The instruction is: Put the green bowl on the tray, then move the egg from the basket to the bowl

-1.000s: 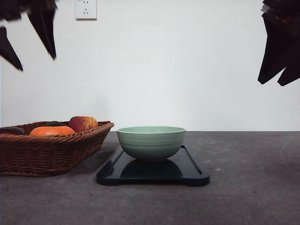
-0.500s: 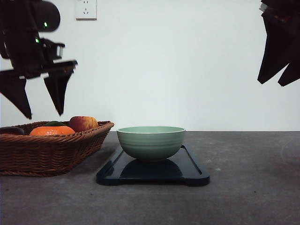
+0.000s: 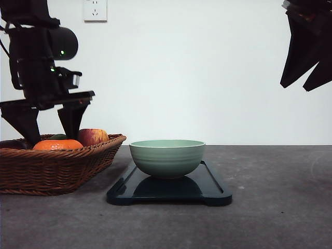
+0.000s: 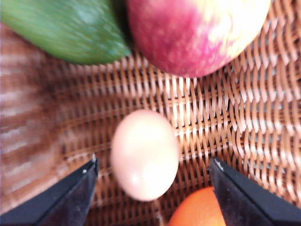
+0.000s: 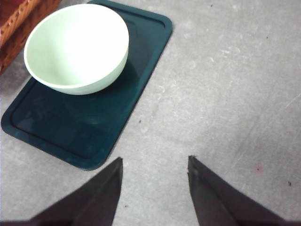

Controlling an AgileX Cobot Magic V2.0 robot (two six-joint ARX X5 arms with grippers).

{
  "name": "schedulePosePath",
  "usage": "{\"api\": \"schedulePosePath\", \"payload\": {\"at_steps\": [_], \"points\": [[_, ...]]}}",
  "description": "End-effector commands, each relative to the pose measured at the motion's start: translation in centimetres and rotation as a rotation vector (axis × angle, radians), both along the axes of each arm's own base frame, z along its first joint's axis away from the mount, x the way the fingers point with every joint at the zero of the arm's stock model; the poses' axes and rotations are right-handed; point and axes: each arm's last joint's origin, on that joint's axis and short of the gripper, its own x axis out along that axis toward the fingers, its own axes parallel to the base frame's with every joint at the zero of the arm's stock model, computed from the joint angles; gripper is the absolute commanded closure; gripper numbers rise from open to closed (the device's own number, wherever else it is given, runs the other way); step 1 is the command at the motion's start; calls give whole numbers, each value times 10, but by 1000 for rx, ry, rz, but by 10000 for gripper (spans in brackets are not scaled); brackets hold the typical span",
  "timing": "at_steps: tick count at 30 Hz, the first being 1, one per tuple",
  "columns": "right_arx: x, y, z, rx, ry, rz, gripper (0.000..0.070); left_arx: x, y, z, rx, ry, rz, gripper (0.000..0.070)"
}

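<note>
The green bowl [image 3: 167,157] sits upright on the tray [image 3: 215,191], beside the basket [image 3: 57,168]. The left gripper [image 3: 47,129] is lowered into the basket with its jaws spread wide on either side of the egg [image 4: 144,154], not touching it; the egg lies on the wicker between an apple [image 4: 193,33] and an orange fruit [image 4: 197,209]. The right gripper [image 5: 155,181] hangs open and empty, high above the table [image 5: 225,94].

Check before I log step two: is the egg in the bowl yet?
No. The egg lies on the basket weave between the open left gripper fingers; the green bowl is empty.
</note>
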Motion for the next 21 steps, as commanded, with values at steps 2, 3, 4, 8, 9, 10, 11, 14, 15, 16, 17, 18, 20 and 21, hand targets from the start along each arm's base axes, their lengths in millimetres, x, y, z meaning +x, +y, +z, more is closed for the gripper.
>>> {"api": "schedulePosePath", "payload": {"at_steps": [2, 3, 4, 8, 9, 10, 11, 14, 15, 16, 17, 18, 20, 21], "points": [[2, 2, 2, 14, -7, -8, 429, 7, -3, -4, 2, -10, -13, 223], [2, 2, 2, 15, -6, -9, 429, 7, -3, -4, 1, -13, -13, 223], [2, 2, 2, 17, -6, -10, 429, 8, -3, -4, 4, -15, -12, 224], [2, 2, 2, 18, -5, -11, 429, 8, -3, -4, 10, -18, -10, 227], [2, 2, 2, 18, -5, -11, 429, 8, -3, -5, 10, -17, -10, 227], [2, 2, 2, 18, -5, -11, 429, 8, -3, -5, 10, -17, -10, 227], [2, 2, 2, 18, -5, -11, 429, 9, -3, -6, 11, -15, -10, 227], [2, 2, 2, 18, -5, -11, 429, 9, -3, -8, 11, -11, -10, 227], [2, 2, 2, 18, -5, -11, 429, 10, -3, -9, 12, -9, -10, 227], [2, 2, 2, 19, -5, -12, 429, 10, -3, -10, 12, -7, -10, 227], [2, 2, 2, 19, -5, -12, 429, 10, -3, -11, 13, -4, -10, 227], [2, 2, 2, 20, -4, -13, 429, 11, -3, -12, 14, -2, -10, 227], [2, 2, 2, 26, 0, -19, 429, 11, -3, -13, 14, 1, -10, 227], [2, 2, 2, 28, 0, -21, 429, 11, -3, -13, 14, 1, -10, 228]]}}
